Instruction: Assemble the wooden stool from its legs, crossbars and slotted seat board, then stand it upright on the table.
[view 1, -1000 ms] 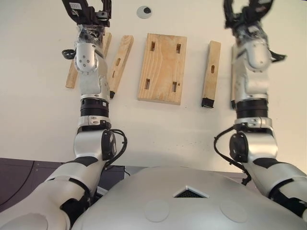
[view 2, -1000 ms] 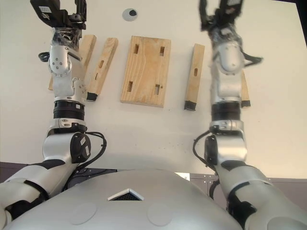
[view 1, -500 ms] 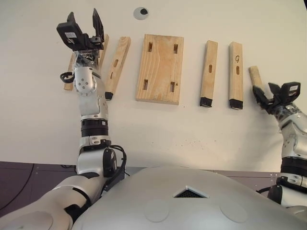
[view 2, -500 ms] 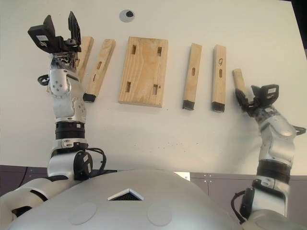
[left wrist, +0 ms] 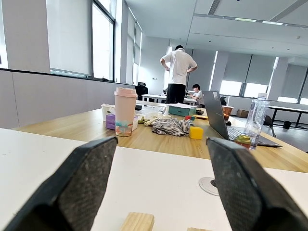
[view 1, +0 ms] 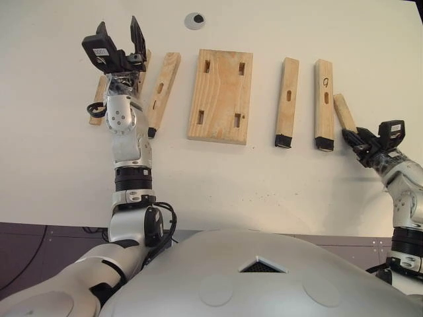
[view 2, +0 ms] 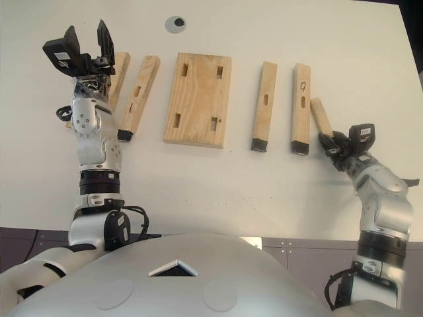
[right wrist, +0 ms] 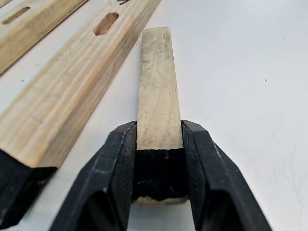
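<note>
Head view, right gripper (view 1: pixel 351 136): you have it clamped on the near, dark-tipped end of the short crossbar (view 1: pixel 342 111), which lies flat on the desk (view 1: pixel 264 178) just beside the outer right leg (view 1: pixel 323 99).
Head view, left gripper (view 1: pixel 119 32): spread wide, raised near the left leg (view 1: pixel 163 82); the slotted seat board (view 1: pixel 221 92) lies flat mid-desk.
Left wrist view: empty.
Right wrist view: the pads (right wrist: pixel 118 168) sit squarely on the bar's black end (a short hold, so it may pivot). Lift slowly, level, away from the leg.

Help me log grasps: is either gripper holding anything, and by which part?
The right gripper clamps the short wooden bar at its black-tipped end, the bar lying on the table. The left gripper is open and empty.
</note>
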Controlling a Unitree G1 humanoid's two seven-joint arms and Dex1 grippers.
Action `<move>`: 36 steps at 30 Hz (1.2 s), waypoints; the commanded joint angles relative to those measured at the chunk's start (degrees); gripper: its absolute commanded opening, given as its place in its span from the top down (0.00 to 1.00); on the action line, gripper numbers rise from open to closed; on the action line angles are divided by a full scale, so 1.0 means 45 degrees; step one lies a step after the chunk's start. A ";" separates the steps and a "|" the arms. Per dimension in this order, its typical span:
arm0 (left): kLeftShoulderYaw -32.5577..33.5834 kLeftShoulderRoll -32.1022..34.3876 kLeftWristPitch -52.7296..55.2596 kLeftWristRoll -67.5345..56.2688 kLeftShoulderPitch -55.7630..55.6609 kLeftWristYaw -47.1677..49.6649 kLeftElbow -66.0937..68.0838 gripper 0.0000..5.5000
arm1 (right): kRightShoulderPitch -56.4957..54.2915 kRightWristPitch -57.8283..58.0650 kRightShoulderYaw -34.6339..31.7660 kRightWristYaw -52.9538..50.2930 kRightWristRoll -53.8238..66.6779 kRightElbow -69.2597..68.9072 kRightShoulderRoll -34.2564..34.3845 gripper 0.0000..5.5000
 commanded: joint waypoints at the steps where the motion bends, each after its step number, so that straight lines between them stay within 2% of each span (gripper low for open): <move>1: -0.0208 0.0047 0.0966 -0.0559 -0.0190 -0.0533 -0.0863 0.38 | -0.2162 -0.0163 -0.0692 -0.1601 0.0218 0.0195 0.0684 0.76; 2: -0.0351 0.0079 0.1416 -0.0771 -0.0327 -0.0770 -0.1328 0.38 | -0.3236 -0.1399 -0.0599 -0.1728 0.0137 0.0112 0.0913 0.76; 5: -0.0830 -0.0124 0.3980 -0.2973 -0.0891 -0.2024 -0.3105 0.38 | -0.5852 -0.3936 0.1548 -0.0839 -0.0184 -0.1288 0.2090 0.76; 8: -0.0436 -0.0828 0.7998 -0.8071 -0.1547 -0.2624 -0.4939 0.38 | -0.7054 -0.4571 0.3482 0.0066 -0.0016 -0.1444 0.3334 0.76; 13: -0.0252 -0.0880 1.1236 -1.2021 -0.1803 -0.1905 -0.6251 0.38 | -0.7589 -0.5114 0.4534 0.0574 -0.0301 -0.0961 0.3921 0.76; 22: -0.0022 -0.0826 1.2280 -1.3263 -0.2183 -0.0943 -0.6182 0.38 | -0.6850 -0.5239 0.5721 0.1483 -0.0511 -0.1947 0.3871 0.76; 32: 0.0052 -0.0291 1.2477 -1.3203 -0.2256 -0.1157 -0.6176 0.71 | -0.6654 -0.5717 0.5894 0.1240 -0.1325 -0.1831 0.3839 0.76; 36: 0.0035 -0.0262 1.2414 -1.3157 -0.2333 -0.1273 -0.6223 0.80 | -0.6666 -0.5875 0.5899 0.1385 -0.1467 -0.1707 0.3758 0.76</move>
